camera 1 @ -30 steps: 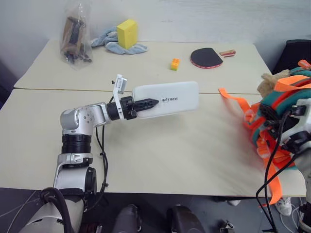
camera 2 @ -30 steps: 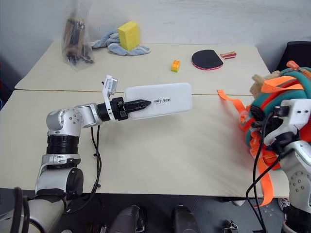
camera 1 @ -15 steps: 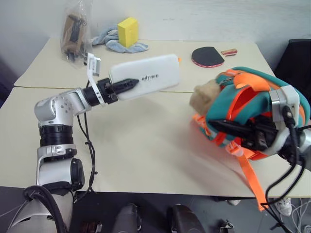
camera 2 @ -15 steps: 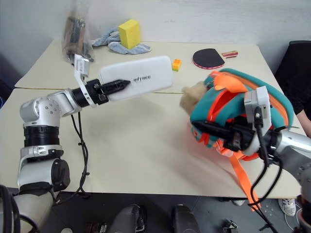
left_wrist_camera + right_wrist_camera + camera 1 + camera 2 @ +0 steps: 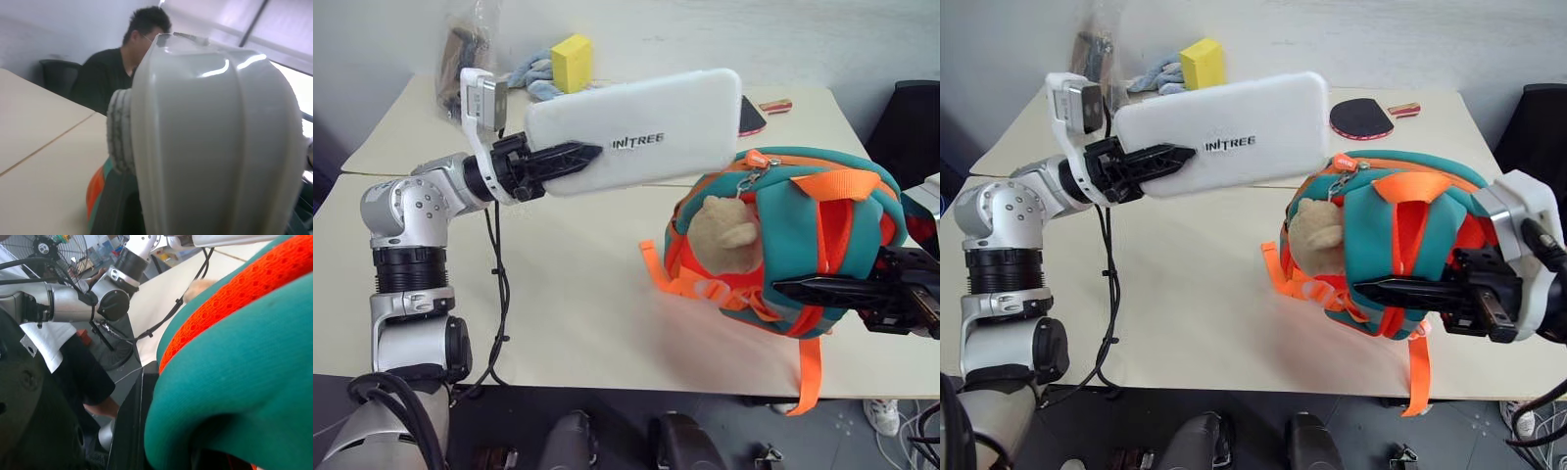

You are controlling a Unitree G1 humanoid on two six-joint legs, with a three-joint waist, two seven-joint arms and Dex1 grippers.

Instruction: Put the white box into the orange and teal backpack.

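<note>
My left claw (image 5: 570, 160) grips one short end of the white box (image 5: 651, 142) and holds it up in the air above the counter (image 5: 578, 294), lettered face toward me, its far end just over the top of the orange and teal backpack (image 5: 803, 240). My right claw (image 5: 822, 288) is clamped shut on the backpack's side and holds it with the tan plush animal (image 5: 724, 235) facing my left arm, orange straps (image 5: 806, 372) dangling over the counter edge.

left claw (image 5: 576, 157) lifts white box (image 5: 636, 143) above backpack (image 5: 793, 240).
</note>
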